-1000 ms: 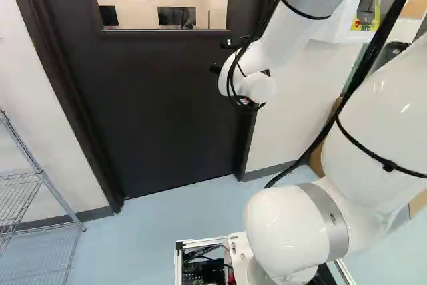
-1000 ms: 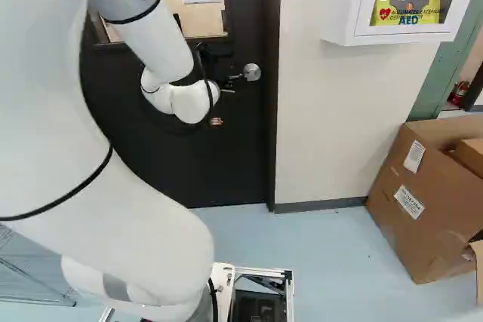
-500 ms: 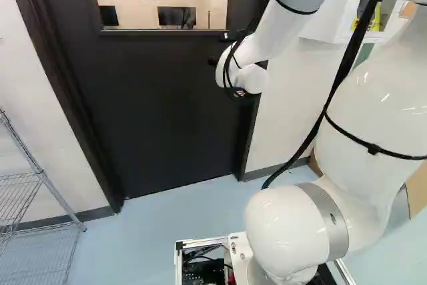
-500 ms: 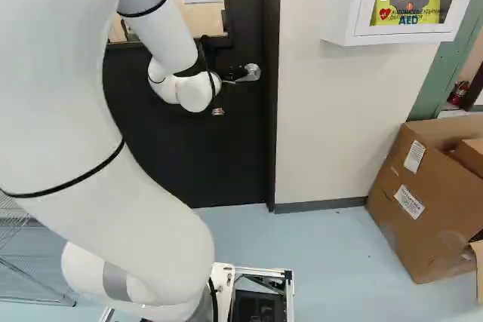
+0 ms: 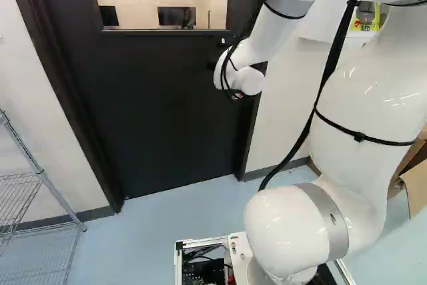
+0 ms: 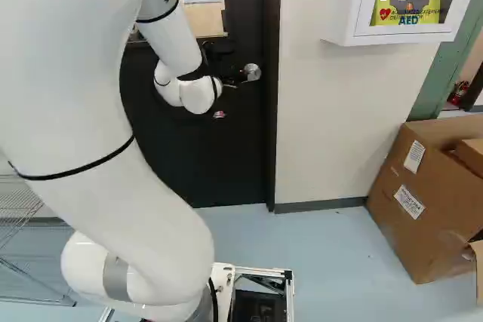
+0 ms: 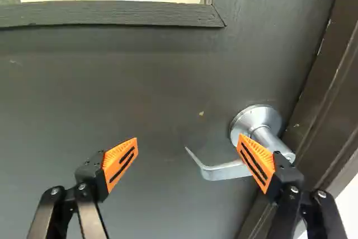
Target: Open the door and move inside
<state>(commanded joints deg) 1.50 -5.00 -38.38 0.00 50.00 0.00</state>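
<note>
Because the door [image 5: 160, 111] looks shut in its frame [image 7: 330, 82], we need its lever handle [image 7: 224, 171] first. It sits by the door's latch edge, its bent free end pointing into the space between our fingers. We hold the gripper [image 7: 188, 139] wide open with nothing gripped, presumably so the lever can be taken from both sides or pressed down. One orange pad [image 7: 256, 162] overlaps the lever near its round base in the wrist view; whether they touch, we cannot tell. We judge this the lining-up step: we should centre on the lever and turn it before pushing through. Closing off-centre, we could slip off that slim, smooth bar.
</note>
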